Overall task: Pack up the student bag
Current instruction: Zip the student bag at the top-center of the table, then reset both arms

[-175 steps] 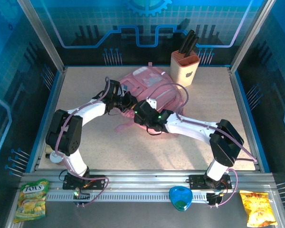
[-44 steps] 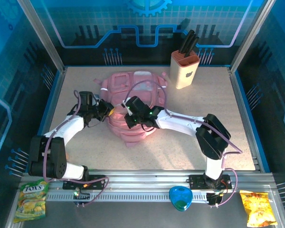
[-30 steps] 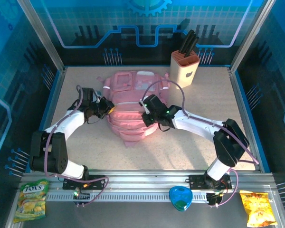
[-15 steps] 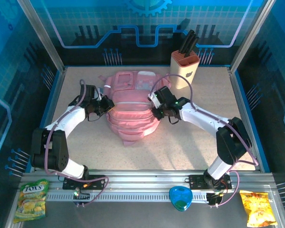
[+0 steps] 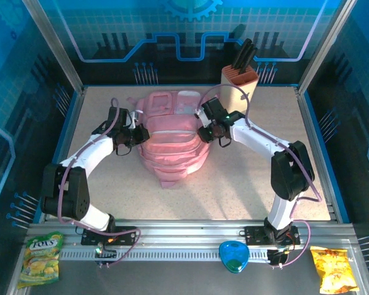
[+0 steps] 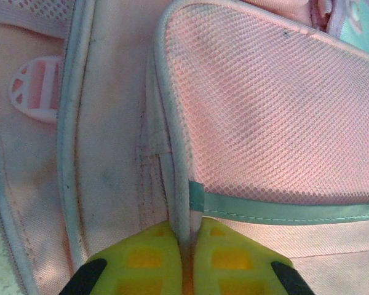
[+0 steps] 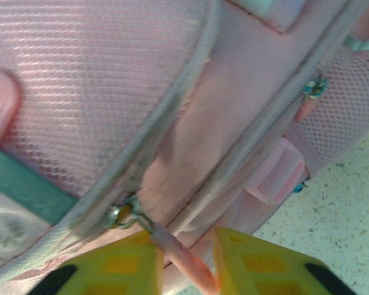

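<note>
Toward the back of the speckled surface (image 5: 234, 190) lies one pink student bag (image 5: 172, 138), flat, with one pincer at each flank. The left pincer (image 6: 186, 236) is clenched on the bag's piped seam. The right pincer (image 7: 187, 249) stands parted, one pink zip pull (image 7: 172, 243) in the gap between its fingers. One knife block (image 5: 238, 89) stands near the bag's right rear corner. Along the near rail lie two snack packets, a green packet (image 5: 42, 257) and a yellow packet (image 5: 333, 268), plus one blue heart-shaped case (image 5: 234, 256).
</note>
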Robot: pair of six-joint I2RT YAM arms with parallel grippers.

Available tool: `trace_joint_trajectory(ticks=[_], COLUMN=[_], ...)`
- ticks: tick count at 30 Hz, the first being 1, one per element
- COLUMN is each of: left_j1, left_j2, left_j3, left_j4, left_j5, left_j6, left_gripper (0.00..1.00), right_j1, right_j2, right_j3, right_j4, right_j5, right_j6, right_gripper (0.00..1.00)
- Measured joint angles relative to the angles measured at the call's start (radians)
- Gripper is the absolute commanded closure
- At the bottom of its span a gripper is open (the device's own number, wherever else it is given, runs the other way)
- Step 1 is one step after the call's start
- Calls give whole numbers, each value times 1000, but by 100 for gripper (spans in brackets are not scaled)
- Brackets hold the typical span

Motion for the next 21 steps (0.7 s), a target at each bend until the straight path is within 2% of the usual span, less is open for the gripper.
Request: trace_joint_trajectory(ticks=[2,4,5,7,10,13,21], left_j1=[0,-1,-2,-2,-2,4,52], left_j2=[-3,-22,-38,-88,-193,-290,-394], left_j3=[0,-5,-10,-25,-63,-119,-408], left_j4=[0,6,7,15,48,104,348], left_j5=[-9,-34,-51,-102,-215,-357,-715], left_j6=[-2,-8,-7,-20,-39,-58,-27], left_gripper=[81,63,57,46,21,3,1], right_j1=[-13,-27,-31,-35,-39,-58,-212], right_j2=[-8,-37,-60,-139,-290,-446,-653], right_j3=[0,-17,-35,-90,-184,-297,-639], right_j4=[3,20,29,49,92,171,425], right_j5=[13,14,16,22,61,158,421], right_j6=[37,70,89,115,151,159,136], right_gripper=[55,43,36,21,1,0,0])
